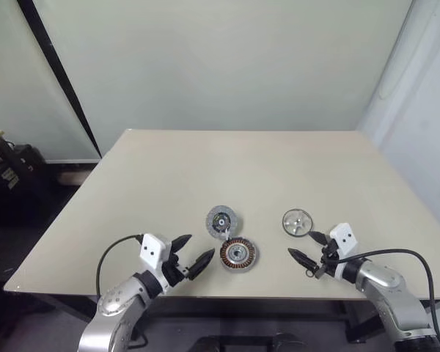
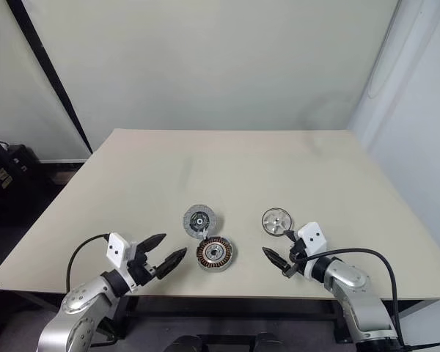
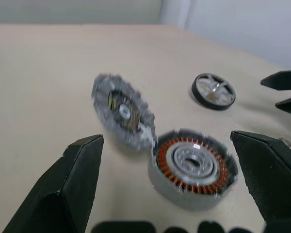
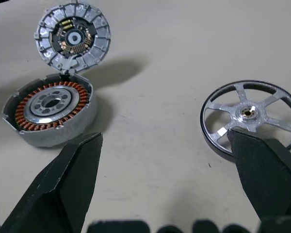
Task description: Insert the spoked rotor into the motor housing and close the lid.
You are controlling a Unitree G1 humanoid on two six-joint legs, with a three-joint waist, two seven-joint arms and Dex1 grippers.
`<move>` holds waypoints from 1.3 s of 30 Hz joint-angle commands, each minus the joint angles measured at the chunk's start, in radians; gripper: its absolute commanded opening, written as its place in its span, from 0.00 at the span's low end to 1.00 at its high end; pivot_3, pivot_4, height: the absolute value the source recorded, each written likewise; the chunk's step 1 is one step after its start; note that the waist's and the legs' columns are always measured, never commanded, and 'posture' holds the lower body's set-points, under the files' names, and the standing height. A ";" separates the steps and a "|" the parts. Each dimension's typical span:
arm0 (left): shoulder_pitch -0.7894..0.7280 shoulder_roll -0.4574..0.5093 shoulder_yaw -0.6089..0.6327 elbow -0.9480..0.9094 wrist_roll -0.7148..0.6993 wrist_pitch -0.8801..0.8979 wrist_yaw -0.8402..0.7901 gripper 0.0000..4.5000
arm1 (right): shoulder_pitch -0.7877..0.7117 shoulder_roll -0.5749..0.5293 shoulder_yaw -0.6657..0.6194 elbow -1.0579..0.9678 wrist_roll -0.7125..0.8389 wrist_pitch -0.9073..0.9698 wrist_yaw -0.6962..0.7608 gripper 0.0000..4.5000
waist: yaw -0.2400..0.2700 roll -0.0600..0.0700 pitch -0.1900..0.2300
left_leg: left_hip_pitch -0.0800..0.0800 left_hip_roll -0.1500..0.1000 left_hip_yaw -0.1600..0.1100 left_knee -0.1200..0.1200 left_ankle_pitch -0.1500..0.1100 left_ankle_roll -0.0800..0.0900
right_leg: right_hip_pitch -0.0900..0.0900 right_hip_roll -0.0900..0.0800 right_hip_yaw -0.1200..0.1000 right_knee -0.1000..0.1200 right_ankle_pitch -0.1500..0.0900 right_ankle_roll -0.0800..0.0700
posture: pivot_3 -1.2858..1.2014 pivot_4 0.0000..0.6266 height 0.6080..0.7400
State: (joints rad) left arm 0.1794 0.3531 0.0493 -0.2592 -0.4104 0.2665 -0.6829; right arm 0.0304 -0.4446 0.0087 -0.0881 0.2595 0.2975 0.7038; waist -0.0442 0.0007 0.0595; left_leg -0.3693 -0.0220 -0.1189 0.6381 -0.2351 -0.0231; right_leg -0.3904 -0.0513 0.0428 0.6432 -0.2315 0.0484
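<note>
With both my left hand [image 1: 192, 257] and right hand [image 1: 306, 255] open and empty, I'd pinch the thin, stiff, probably slippery spoked rotor [image 4: 251, 119], lying flat on the desk [image 1: 242, 165] beside the right hand, by its rim.

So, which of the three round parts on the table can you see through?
The spoked rotor, lying apart near the right gripper: table shows between its spokes. The motor housing and lid are solid.

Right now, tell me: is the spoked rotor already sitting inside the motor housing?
No, the spoked rotor lies flat on the table, apart from the motor housing, whose lid stands open.
</note>
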 commanded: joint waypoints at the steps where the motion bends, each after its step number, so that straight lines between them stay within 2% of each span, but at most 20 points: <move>1: -0.023 0.021 -0.020 -0.014 -0.025 0.009 -0.047 1.00 | -0.003 -0.021 -0.025 -0.063 0.019 0.044 -0.012 1.00 | -0.001 0.000 0.000 | 0.000 0.000 0.000 0.000 -0.001 -0.002 | 0.000 0.000 0.000 0.000 0.000 0.000 | 0.52 0.00 1.00; 10: -0.042 0.085 -0.122 -0.009 -0.036 0.057 -0.202 1.00 | 0.058 -0.102 -0.021 -0.197 0.032 0.266 -0.037 1.00 | 0.000 0.001 0.001 | -0.002 0.000 0.000 0.000 -0.001 -0.001 | -0.001 0.000 0.000 0.000 0.000 0.000 | 0.52 0.00 1.00; 16: -0.050 0.098 -0.167 0.021 -0.014 0.018 -0.261 1.00 | 0.111 -0.119 -0.012 -0.254 0.024 0.314 -0.049 1.00 | -0.001 0.002 0.001 | -0.006 0.000 0.000 0.001 -0.001 -0.001 | -0.003 0.000 -0.001 0.000 0.000 0.000 | 0.52 0.00 1.00; 27: -0.033 0.095 -0.200 0.118 0.047 -0.093 -0.280 1.00 | 0.148 -0.101 0.032 -0.214 -0.027 0.300 -0.101 1.00 | 0.000 0.002 0.002 | -0.007 0.000 -0.001 0.004 -0.001 -0.001 | -0.004 0.000 -0.001 0.000 0.000 0.000 | 0.52 0.00 1.00; 39: -0.054 0.088 -0.221 0.120 0.062 -0.112 -0.284 1.00 | 0.118 -0.069 0.043 -0.121 -0.052 0.280 -0.137 1.00 | 0.000 0.002 0.002 | -0.007 0.000 -0.001 0.004 -0.001 -0.001 | -0.003 0.000 -0.001 0.000 0.000 0.000 | 0.52 0.00 1.00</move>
State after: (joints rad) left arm 0.1425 0.4422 -0.1722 -0.1200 -0.3491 0.1743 -0.9622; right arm 0.1653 -0.5186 0.0599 -0.2048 0.2097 0.5896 0.5752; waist -0.0441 0.0025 0.0611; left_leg -0.3764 -0.0218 -0.1198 0.6422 -0.2361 -0.0246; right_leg -0.3937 -0.0516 0.0419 0.6429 -0.2315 0.0485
